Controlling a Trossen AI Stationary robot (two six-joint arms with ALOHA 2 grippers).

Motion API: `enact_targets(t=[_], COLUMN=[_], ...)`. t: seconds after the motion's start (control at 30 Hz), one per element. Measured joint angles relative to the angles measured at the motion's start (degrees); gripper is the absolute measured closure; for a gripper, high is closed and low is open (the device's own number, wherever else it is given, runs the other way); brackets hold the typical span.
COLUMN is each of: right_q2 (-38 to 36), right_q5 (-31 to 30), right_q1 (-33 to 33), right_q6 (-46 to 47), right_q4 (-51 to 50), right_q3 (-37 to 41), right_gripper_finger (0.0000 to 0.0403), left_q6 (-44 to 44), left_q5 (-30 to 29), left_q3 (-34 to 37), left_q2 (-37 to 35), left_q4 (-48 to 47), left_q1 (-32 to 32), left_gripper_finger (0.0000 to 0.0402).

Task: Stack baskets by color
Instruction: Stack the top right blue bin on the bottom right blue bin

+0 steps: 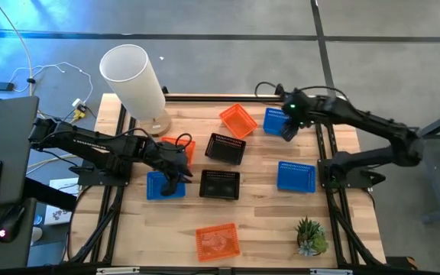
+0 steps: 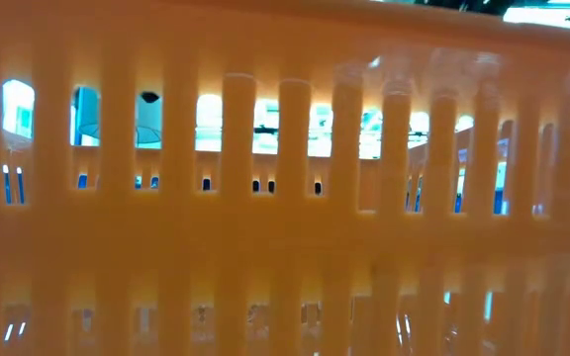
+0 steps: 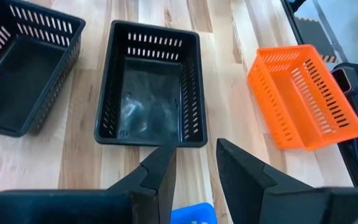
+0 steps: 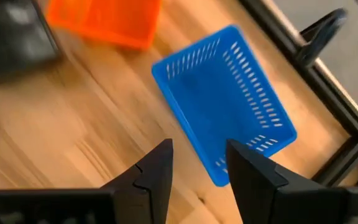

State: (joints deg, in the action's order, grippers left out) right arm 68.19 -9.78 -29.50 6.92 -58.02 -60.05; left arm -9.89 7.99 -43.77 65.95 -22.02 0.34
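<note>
A grey floor (image 1: pixel 373 19) surrounds the wooden table (image 1: pixel 262 214), where a white cylinder (image 1: pixel 134 76) stands at the far left corner and a plant (image 1: pixel 310 235) near right. Baskets lie scattered singly: orange (image 1: pixel 217 241), black (image 1: pixel 220 184), blue (image 1: pixel 296 176). Left gripper (image 1: pixel 170 183) hovers, fingers apart, over a blue basket (image 1: pixel 159 188); right gripper (image 1: pixel 289 130), also apart, over another (image 1: pixel 275 120).

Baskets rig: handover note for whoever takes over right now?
Left gripper: jaws open, empty, over the blue plastic mesh basket at the table's left.
Right gripper: jaws open, empty, above the far-right blue mesh basket.
Seven baskets show clearly from above: three blue, two black, two orange, plus orange partly hidden under the left arm.
Done: no finished stack visible.
Left: all three colours.
</note>
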Motion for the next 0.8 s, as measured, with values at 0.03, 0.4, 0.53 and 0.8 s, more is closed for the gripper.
enact_targets(t=[0.03, 0.4, 0.53, 0.8], right_q2=[1.4, 13.5, 16.9, 22.0], right_q5=[0.1, 1.5, 1.5, -0.4], right_q1=[-0.1, -0.1, -0.1, -0.1], right_q6=[-1.1, -5.9, -7.0, -7.0], right_q4=[0.0, 0.0, 0.0, 1.8], right_q3=[0.0, 0.0, 0.0, 0.0], right_gripper_finger=[0.0268, 0.0268, 0.0268, 0.0268], left_q6=[0.0, 0.0, 0.0, 0.0], left_q5=[0.0, 0.0, 0.0, 0.0], left_q3=[0.0, 0.0, 0.0, 0.0], left_q2=[0.0, 0.0, 0.0, 0.0], left_q4=[-0.2, -0.9, -0.9, -0.9], left_q1=[0.0, 0.0, 0.0, 0.0], left_gripper_finger=[0.0298, 0.0298, 0.0298, 0.0298])
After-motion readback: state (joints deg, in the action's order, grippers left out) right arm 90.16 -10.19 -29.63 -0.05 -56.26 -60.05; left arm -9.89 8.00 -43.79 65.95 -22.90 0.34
